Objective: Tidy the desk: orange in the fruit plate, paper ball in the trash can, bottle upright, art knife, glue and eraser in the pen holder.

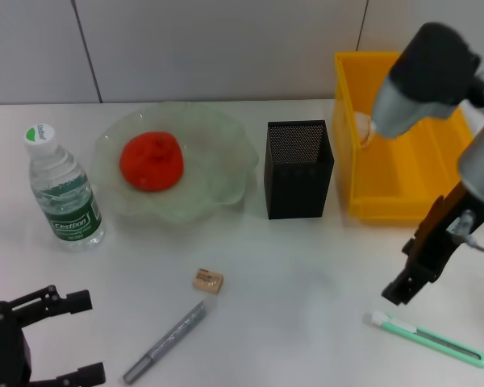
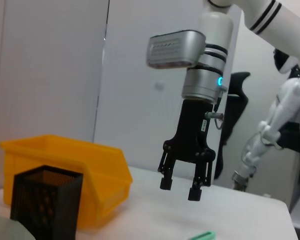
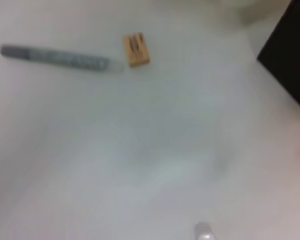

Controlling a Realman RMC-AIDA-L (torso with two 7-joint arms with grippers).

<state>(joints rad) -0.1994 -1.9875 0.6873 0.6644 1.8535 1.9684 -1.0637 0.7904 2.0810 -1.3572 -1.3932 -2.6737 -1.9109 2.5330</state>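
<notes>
1. Presumably next up: art knife, flat on the counter just beneath and slightly outboard of the right claw, green body angled away from it.
2. Right claw hanging above the counter, fingers spread and empty, pointed down as if readying a pinch on the knife.
3. Farther from that claw: eraser and glue, lying close together, both loose on the counter.
4. Beyond the claw: pen holder, upright, apparently empty.
5. Already sorted: orange in fruit plate, bottle upright, paper ball in yellow trash can.
6. Left claw spread, moving slowly.
7. Plain white counter, pale panelled wall behind.
</notes>
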